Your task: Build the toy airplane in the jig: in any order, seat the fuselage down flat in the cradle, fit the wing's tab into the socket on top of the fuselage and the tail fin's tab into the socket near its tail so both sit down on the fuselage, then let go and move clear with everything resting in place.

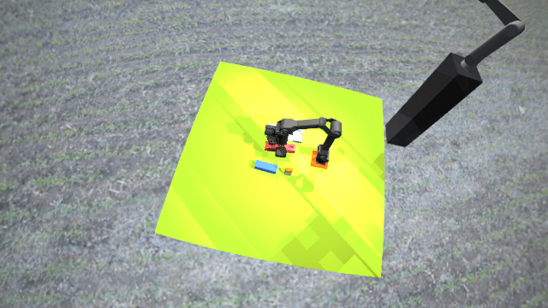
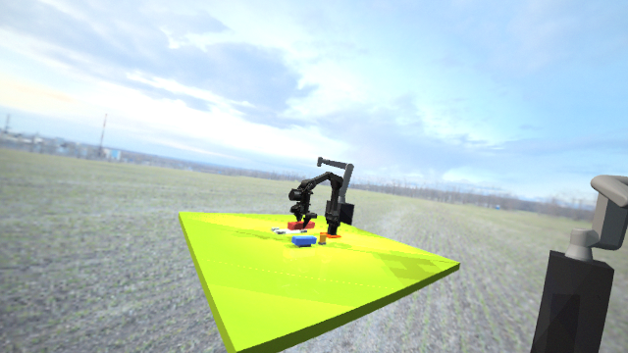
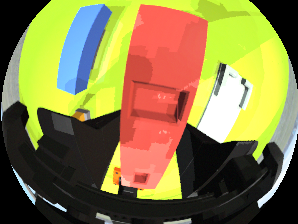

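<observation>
The red fuselage [image 1: 290,148] [image 2: 294,226] [image 3: 165,55] is between my gripper's fingers, a little above the table. My gripper [image 1: 280,151] [image 2: 303,224] [image 3: 150,116] is shut on it. The wrist view shows its large socket ahead of the fingers and the small tail socket near the wrist. The blue wing [image 1: 265,166] [image 2: 303,240] [image 3: 82,47] lies on the table beside it; its tab is hard to see. The small orange tail fin [image 1: 288,171] [image 2: 322,237] [image 3: 79,116] stands near the wing's end. The white jig [image 1: 296,136] [image 2: 283,230] [image 3: 219,112] lies on the fuselage's other side, partly hidden by the arm.
The arm's base stands on an orange plate [image 1: 314,164] [image 3: 116,175]. The table [image 1: 205,205] [image 2: 275,304] is bright yellow-green. A dark pedestal [image 1: 432,103] [image 2: 569,304] with a grey arm stands beyond the table.
</observation>
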Tool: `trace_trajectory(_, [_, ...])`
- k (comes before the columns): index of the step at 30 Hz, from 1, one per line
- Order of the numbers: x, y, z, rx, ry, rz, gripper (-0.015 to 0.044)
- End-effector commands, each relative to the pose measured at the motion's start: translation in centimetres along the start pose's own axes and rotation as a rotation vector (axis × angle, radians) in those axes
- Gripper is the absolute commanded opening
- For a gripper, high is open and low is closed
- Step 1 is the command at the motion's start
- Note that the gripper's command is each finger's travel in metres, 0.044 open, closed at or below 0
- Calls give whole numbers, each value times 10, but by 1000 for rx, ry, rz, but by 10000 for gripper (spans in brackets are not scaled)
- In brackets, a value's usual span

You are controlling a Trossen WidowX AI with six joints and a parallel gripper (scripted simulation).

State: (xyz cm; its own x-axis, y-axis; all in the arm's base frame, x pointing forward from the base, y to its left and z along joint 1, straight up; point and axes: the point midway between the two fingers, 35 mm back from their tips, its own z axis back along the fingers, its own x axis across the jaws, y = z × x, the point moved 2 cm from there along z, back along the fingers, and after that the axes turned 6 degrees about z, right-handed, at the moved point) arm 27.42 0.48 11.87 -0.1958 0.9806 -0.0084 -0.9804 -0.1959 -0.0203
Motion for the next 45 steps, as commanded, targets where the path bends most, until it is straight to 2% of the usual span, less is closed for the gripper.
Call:
trace_trajectory(1, [1, -2, 19, -18, 0, 10, 0])
trace_trajectory(18, [4, 7, 68, -5, 1, 30, 0])
trace_trajectory(45, [-60, 12, 38, -5, 7, -13, 0])
